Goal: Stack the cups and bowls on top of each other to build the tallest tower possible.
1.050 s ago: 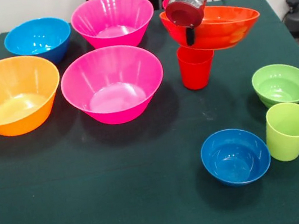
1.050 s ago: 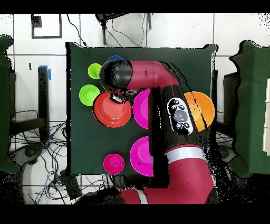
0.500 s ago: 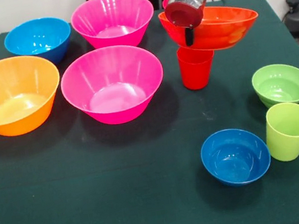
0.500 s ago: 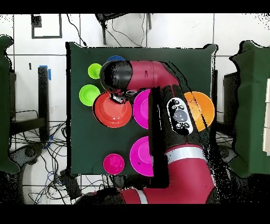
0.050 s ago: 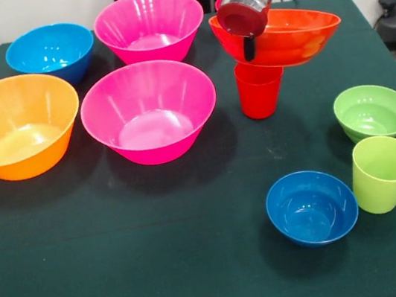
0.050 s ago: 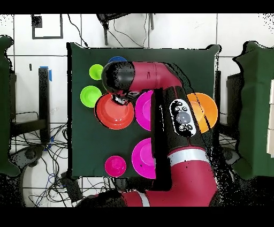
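From the front the claw [image 5: 244, 35] grips the wide red-orange bowl's [image 5: 285, 35] rim, the bowl about as high as before above the red cup [image 5: 259, 90]; overhead, it has barely shifted.

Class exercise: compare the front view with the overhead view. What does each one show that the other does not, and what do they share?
Only the front view shows the red cup under the red-orange bowl, plus the whole small blue bowl.

Only the overhead view shows the full red and black arm, which covers parts of some bowls, and the floor around the table.

Both show the red-orange bowl at the gripper, the green cup and green bowl.
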Robot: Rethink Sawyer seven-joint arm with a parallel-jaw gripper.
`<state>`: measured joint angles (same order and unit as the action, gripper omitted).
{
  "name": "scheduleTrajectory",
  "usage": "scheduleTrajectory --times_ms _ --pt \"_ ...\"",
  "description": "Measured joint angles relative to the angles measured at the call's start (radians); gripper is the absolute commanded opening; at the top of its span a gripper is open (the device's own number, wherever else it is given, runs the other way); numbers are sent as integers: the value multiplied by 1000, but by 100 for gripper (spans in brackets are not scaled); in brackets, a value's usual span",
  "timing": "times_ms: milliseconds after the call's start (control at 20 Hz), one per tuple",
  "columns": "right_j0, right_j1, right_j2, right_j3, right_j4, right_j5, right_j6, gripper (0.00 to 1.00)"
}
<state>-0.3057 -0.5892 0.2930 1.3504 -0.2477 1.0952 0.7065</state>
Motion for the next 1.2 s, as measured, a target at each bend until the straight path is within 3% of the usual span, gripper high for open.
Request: scheduleTrajectory --times_ms 1200 --pt "1 62 -28 -32 -69 59 0 0"
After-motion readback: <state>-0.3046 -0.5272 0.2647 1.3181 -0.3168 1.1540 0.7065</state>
